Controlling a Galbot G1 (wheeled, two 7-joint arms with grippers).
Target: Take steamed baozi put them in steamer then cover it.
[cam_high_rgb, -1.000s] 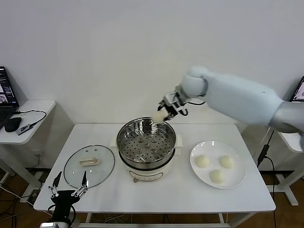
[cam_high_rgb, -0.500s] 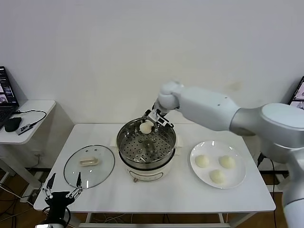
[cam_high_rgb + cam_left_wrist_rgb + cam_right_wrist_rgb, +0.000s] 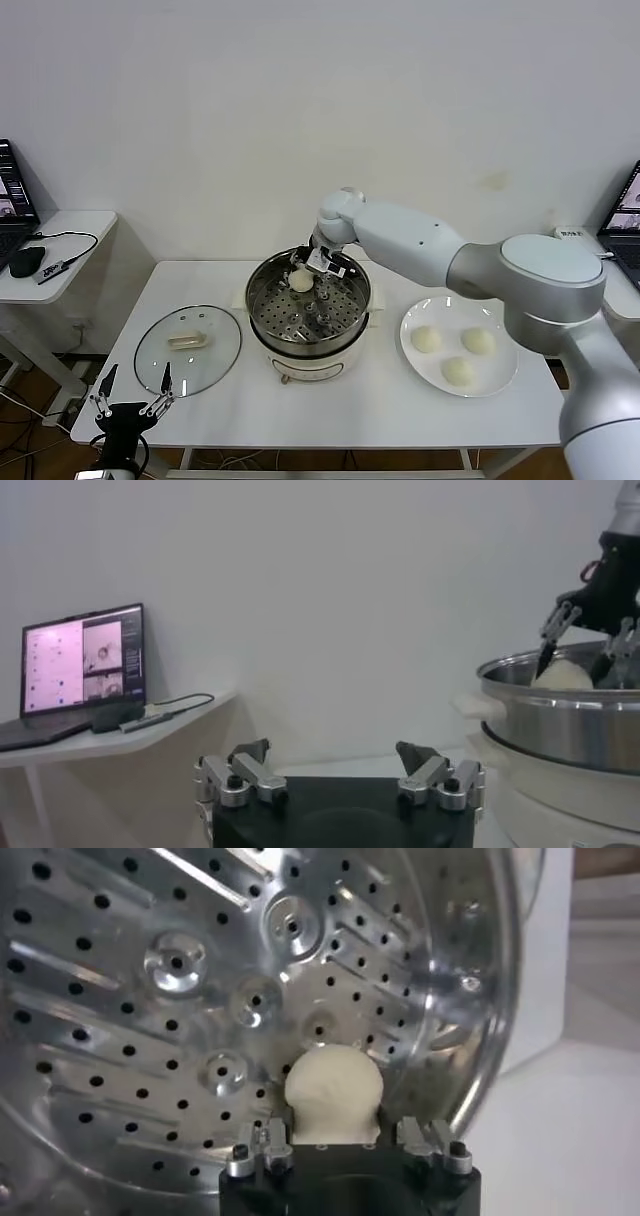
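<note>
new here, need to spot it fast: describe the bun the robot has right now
Find the round shiny steel steamer basket mid-table. Just inside its far rim, the right gripper is letting go of one smooth cream-white bun. The three other buns lie loose on the flat white plate.

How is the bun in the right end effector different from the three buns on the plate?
That bun rests inside the steamer, on its perforated floor; the plate buns rest on the white plate beside the steamer. The right end effector is letting go of that bun; nothing touches the plate buns. The bun in the steamer is alone; the others sit as a group of three. All are smooth, round and cream-white.
</note>
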